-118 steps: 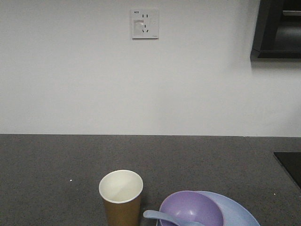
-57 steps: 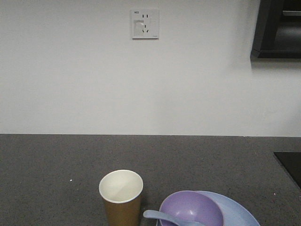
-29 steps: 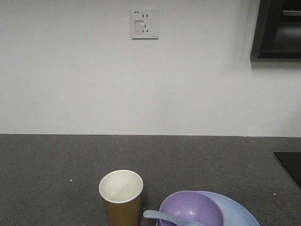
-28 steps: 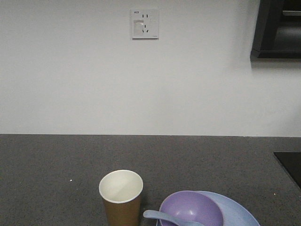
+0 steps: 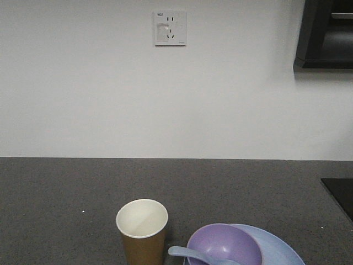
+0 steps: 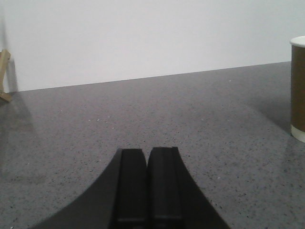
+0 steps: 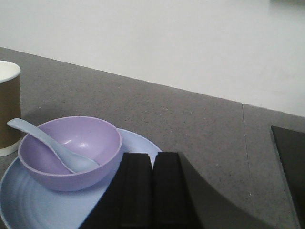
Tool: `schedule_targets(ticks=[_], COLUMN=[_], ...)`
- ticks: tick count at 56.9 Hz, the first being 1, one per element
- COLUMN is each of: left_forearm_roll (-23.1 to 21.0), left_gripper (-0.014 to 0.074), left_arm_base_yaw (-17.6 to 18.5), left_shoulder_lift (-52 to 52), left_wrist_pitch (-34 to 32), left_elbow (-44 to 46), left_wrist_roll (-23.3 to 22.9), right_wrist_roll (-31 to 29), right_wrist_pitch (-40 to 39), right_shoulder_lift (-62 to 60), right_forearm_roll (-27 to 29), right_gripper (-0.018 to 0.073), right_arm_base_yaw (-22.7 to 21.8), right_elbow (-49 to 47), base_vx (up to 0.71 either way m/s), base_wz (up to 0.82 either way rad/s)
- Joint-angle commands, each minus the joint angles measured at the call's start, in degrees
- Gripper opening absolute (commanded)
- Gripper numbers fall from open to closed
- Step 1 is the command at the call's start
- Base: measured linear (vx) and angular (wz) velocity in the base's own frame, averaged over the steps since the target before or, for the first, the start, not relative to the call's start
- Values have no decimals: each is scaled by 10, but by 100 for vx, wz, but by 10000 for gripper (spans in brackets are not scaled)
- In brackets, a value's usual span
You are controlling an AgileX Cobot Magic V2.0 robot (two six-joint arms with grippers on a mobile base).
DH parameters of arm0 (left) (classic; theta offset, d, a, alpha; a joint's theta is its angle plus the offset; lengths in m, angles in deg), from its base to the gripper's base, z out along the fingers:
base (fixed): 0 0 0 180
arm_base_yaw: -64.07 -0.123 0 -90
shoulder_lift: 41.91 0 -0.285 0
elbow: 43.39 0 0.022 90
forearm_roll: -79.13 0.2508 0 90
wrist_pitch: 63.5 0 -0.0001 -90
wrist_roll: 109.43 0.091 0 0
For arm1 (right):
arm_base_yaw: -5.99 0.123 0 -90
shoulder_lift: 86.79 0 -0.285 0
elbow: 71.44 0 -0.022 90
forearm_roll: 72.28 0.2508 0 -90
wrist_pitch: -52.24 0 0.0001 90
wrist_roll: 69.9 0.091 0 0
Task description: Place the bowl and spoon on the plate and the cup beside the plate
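The lavender bowl (image 5: 225,244) (image 7: 71,152) sits on the pale blue plate (image 5: 278,248) (image 7: 28,205) near the counter's front edge. The pale blue spoon (image 5: 190,254) (image 7: 47,145) lies in the bowl, handle pointing left over the rim. The brown paper cup (image 5: 142,232) (image 7: 8,107) (image 6: 298,88) stands upright just left of the plate. My right gripper (image 7: 152,155) is shut and empty, held back in front of the plate. My left gripper (image 6: 147,150) is shut and empty above bare counter, well left of the cup.
The dark speckled counter (image 5: 66,193) runs back to a white wall with a socket (image 5: 170,27). A black inset panel (image 5: 339,193) (image 7: 290,162) lies at the right. A dark cabinet (image 5: 325,33) hangs upper right. A wooden piece (image 6: 5,74) stands at the far left.
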Motion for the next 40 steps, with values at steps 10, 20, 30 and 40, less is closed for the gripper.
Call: schedule_targets(ticks=[10, 20, 30, 40], left_forearm_roll=[0, 0, 0, 0], left_gripper=[-3, -3, -3, -3], left_arm_base_yaw=[3, 3, 3, 3], left_shoulder_lift=[4, 4, 4, 4], left_wrist_pitch=[-47, -47, -46, -46], left_elbow=[15, 15, 15, 15], left_wrist_roll=[-3, -3, -3, -3], right_wrist_roll=[201, 201, 201, 201], right_wrist_pitch=[-73, -75, -62, -40], right_shoulder_lift=[-105, -197, -215, -215], right_forearm_roll=[-83, -89, -89, -89], right_gripper=[-6, -6, -6, -6], right_arm_base_yaw=[-63, -79, -79, -79], right_elbow=[99, 168, 203, 203], base_vx=[0, 0, 0, 0], base_wz=[0, 0, 0, 0])
